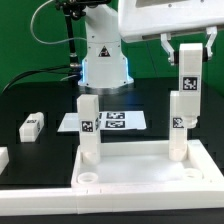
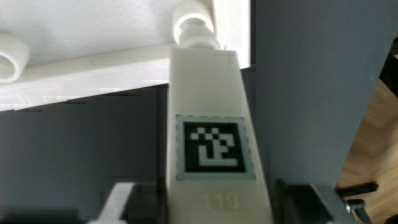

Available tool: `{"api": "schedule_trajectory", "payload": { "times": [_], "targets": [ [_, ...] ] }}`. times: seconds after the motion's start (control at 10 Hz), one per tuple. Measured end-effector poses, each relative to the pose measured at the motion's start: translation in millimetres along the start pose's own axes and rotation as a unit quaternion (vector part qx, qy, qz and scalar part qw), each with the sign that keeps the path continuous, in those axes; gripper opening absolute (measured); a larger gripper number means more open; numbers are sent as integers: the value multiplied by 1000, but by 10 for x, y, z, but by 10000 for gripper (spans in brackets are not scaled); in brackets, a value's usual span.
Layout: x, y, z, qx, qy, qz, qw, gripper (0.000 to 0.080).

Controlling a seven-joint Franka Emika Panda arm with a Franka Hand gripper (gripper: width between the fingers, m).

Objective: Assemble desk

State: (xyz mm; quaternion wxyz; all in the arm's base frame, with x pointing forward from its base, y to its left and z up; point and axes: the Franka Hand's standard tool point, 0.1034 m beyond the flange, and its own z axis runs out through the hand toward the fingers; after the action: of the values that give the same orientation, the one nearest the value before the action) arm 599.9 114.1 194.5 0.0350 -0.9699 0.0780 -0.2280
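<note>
The white desk tabletop (image 1: 140, 182) lies at the front with its raised rim up. Two white legs stand upright in it, one on the exterior view's left (image 1: 88, 125) and one on the right (image 1: 180, 125). My gripper (image 1: 187, 50) is shut on a third white leg (image 1: 188, 72) and holds it upright in the air, just above and in front of the right standing leg. In the wrist view the held leg (image 2: 214, 120) shows its tag between my dark fingers (image 2: 121, 200). Beyond its far end are the tabletop rim (image 2: 89, 75) and a round socket (image 2: 199, 25).
A loose white leg (image 1: 33, 124) lies on the black table at the exterior view's left, and another white part (image 1: 3, 158) shows at the left edge. The marker board (image 1: 112, 121) lies behind the tabletop, in front of the arm's base (image 1: 105, 65).
</note>
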Motion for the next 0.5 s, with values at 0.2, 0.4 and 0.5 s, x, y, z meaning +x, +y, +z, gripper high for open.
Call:
{"api": "schedule_trajectory", "payload": {
  "times": [0.2, 0.4, 0.5],
  "targets": [
    [50, 12, 57, 10, 30, -35, 999, 284],
    [28, 25, 214, 11, 40, -41, 998, 284],
    [50, 76, 261, 9, 39, -34, 999, 284]
  ]
}}
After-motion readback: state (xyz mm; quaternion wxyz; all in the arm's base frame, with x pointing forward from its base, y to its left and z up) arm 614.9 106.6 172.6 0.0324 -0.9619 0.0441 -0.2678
